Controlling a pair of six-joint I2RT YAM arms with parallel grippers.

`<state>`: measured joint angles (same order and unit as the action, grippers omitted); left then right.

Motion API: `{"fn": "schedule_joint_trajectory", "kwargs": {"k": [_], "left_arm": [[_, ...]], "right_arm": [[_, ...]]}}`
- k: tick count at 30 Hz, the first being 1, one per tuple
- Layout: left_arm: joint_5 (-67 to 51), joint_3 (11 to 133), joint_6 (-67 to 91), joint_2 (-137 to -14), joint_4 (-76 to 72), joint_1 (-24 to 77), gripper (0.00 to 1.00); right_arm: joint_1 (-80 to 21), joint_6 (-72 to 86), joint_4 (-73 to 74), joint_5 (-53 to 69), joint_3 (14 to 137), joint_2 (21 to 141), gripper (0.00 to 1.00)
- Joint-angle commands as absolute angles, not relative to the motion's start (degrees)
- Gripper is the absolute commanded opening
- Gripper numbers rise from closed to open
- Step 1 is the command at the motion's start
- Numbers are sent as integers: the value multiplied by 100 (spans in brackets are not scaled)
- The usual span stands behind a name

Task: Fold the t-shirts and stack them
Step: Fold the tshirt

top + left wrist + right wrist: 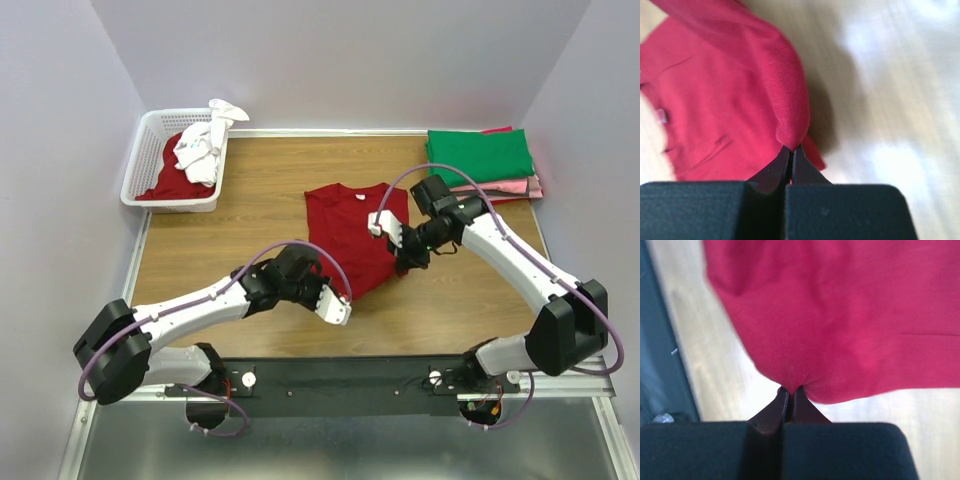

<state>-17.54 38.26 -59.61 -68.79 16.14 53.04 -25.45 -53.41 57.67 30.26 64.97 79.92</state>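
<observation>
At the near side of the table [250,200], the left gripper [338,310] is seen pressed shut on the dark red t-shirt [345,230], whose near corner is pinched and drawn up into a point. A little farther in, the right gripper [388,230] is likewise clamped on the shirt's right edge, with cloth bunched at its tips. The shirt is spread mid-table, collar turned away from the arms. For a clean fold, it is judged that both pinched points should be lifted together, held level and taut, and laid down squarely before anything is released. At the far right, a green t-shirt [478,155] is stacked folded on a pink t-shirt [515,187]; at the far left, a white t-shirt [200,150] and a red t-shirt [160,182] are heaped in the basket [140,165].
</observation>
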Motion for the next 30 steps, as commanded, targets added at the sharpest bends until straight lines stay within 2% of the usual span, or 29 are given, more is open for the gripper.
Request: {"fn": "schedule_joint_trajectory", "kwargs": {"k": [1,7,11,22,30], "left_arm": [[-1398,4340,-6310,-7145,1328,4835,0],[-1477,4737,-6635,-7549,65,3790,0],[-1450,5087,-6627,-8303,-737,3490,0],[-458,6090,-6504,-9992,-2758,3278,0],[-211,6644,-6434,-10907,-3032,3068,0]], "right_arm": [[-2505,-4826,5240,2577,7109,8200,0],[-1962,-4448,4660,2294,7716,8770,1],[-1618,-4202,4211,2215,8242,9419,0],[-1292,-3446,3182,1802,9193,10863,1],[-1274,-3234,2927,1714,9755,11557,0]]}}
